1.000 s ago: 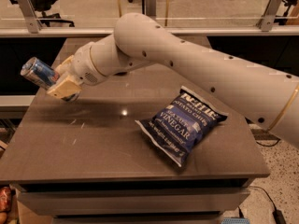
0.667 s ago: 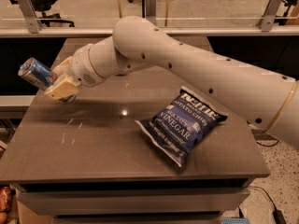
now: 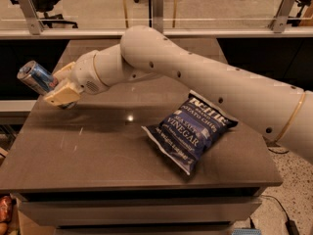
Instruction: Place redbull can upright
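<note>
The redbull can [image 3: 35, 76] is slim, silver and blue with a silver top. It is held tilted, its top pointing up and to the left, above the left edge of the dark table [image 3: 98, 146]. My gripper [image 3: 56, 84] is shut on the can, with one tan finger [image 3: 62, 94] below it and the other behind it. The white arm reaches in from the right across the table.
A dark blue bag of salt and vinegar chips [image 3: 190, 129] lies flat on the right half of the table. A glass railing with metal posts [image 3: 156, 9] runs behind the table. Office chairs stand beyond it.
The gripper with the can has moved slightly to the left. The can's tilt is about the same.
</note>
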Available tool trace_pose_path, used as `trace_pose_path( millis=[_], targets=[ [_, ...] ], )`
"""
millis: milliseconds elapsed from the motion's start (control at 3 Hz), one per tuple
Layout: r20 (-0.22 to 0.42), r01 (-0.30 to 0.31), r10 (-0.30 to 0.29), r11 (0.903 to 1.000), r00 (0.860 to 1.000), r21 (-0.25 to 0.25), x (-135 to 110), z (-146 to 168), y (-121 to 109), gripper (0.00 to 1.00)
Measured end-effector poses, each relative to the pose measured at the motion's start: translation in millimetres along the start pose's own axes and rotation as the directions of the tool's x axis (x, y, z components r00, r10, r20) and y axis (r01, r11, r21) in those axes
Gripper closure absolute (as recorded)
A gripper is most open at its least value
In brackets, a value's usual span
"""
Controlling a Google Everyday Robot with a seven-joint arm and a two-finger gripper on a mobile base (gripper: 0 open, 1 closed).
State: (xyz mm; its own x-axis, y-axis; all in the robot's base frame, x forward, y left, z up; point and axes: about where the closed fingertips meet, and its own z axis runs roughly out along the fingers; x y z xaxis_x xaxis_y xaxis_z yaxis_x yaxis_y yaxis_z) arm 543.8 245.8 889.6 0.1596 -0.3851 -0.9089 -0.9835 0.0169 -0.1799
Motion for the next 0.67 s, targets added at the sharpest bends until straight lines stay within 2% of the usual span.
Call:
trace_pose_path(
  millis=[667],
  targets=[
    [0.075, -0.034, 0.033, 0.9994, 0.997, 0.009, 2.8, 6.2, 1.4, 1.0]
  ],
)
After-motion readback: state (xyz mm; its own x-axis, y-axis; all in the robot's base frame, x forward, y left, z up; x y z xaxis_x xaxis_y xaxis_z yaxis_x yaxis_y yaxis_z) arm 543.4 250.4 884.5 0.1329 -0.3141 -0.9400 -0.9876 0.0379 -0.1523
